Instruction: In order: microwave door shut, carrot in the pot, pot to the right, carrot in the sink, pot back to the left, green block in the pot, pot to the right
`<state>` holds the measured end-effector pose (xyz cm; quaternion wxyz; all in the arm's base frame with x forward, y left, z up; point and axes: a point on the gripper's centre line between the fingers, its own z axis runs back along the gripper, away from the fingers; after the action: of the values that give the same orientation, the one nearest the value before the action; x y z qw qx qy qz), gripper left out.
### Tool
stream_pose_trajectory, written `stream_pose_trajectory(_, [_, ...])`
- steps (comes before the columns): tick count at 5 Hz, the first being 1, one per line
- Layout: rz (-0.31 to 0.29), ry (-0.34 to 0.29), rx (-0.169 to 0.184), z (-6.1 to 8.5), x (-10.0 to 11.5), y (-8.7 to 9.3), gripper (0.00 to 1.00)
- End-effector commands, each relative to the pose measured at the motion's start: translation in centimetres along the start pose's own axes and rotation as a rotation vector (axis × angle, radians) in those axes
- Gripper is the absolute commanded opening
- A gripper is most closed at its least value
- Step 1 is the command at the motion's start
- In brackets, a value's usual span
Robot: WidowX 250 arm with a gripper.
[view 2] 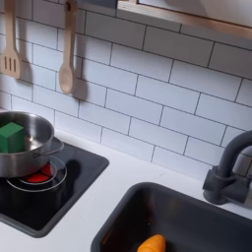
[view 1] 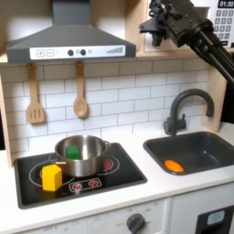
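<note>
You're nearly done: the carrot [view 1: 173,165] lies in the sink [view 1: 216,146] and the green block [view 2: 12,136] sits inside the pot [view 1: 82,154], on the stovetop's [view 1: 119,169] burner at nine o'clock from the sink. Only the final rightward drag looks left. The gripper [view 1: 157,29] hangs high at one o'clock; I cannot tell its jaws' state.

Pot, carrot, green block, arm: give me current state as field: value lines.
pot: on the black stovetop, upright
green block: inside the pot
carrot: lying in the sink, apart from the faucet
yellow block: on the stovetop, in front of the pot
hand: raised at upper right of the first exterior view, nothing seen in it; open or shut unclear
utensils: two hanging on the tile wall
</note>
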<state>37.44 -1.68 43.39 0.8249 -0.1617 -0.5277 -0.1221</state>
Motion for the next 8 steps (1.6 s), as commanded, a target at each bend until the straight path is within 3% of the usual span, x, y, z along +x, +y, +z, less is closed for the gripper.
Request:
stream_pose_trajectory(1, [-0.001,0.018,-0.01,0.4,-1.0,-0.3,0.0])
stream_pose_trajectory(4, [0.017,0.06,-0.019,0.6,-1.9,-0.5,0.0])
stream_pose_trajectory(5, [0.016,0.098,0.004,0.9,-2.7,-0.1,0.0])
stream_pose_trajectory(6, [-0.004,0.169,0.037,1.5,-4.4,0.3,0.0])
stream_pose_trajectory(7, [-0.022,0.285,0.077,1.5,-7.2,1.1,0.0])
stream_pose_trajectory(8, [-0.052,0.403,0.15,1.8,-9.8,2.4,0.0])
